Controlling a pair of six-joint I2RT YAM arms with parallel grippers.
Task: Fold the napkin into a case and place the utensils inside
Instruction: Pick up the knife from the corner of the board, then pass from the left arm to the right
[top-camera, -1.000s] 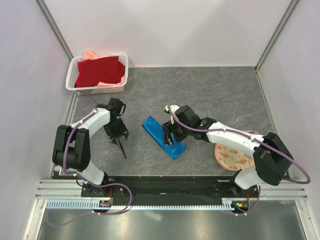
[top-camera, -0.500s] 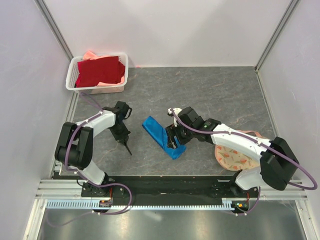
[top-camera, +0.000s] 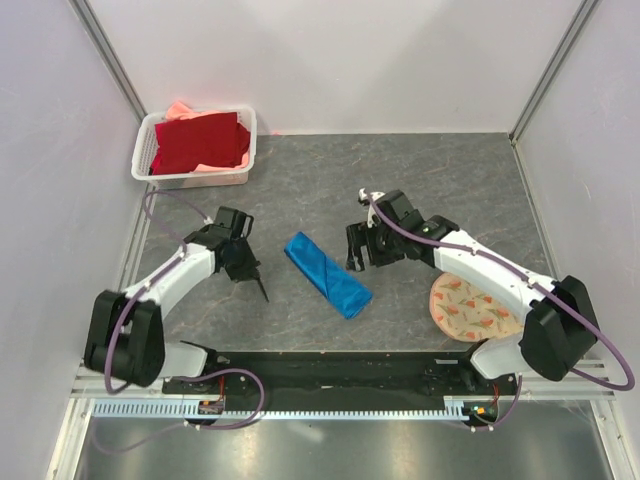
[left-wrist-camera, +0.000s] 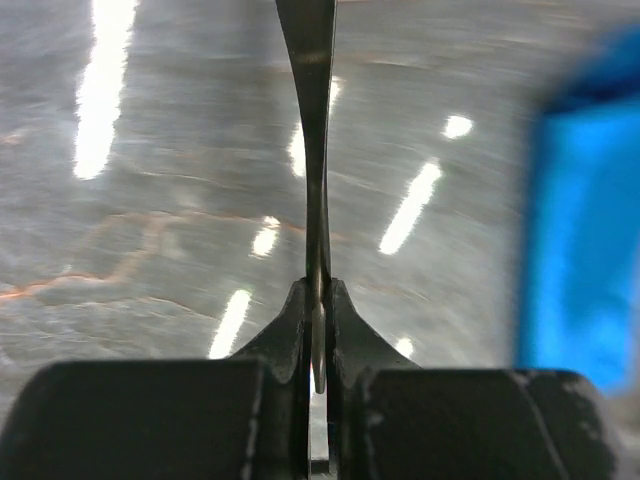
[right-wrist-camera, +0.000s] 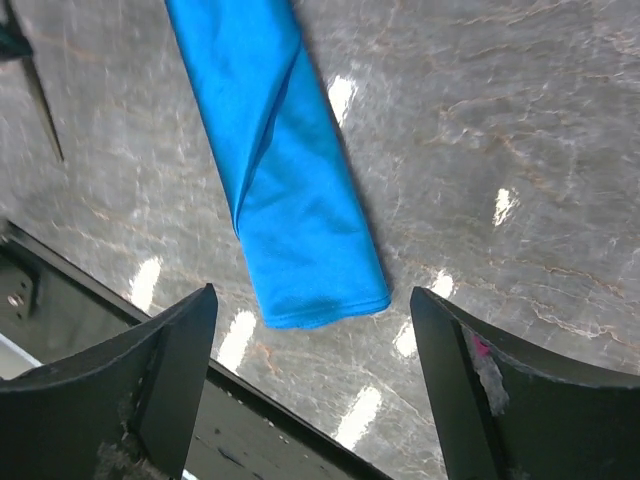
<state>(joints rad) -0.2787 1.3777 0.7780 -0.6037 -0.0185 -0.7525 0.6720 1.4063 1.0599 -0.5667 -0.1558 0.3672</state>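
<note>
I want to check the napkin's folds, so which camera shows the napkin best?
The right wrist view: the napkin is large and sharp, its diagonal fold and near end clear. The top view shows the whole napkin but small. The left wrist view catches only a blurred blue edge.

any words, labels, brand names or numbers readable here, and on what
No text can be read in any view.
The napkin, basket, mat and utensil show no lettering.
Small boards on the front rail: too small to read, if marked at all.
</note>
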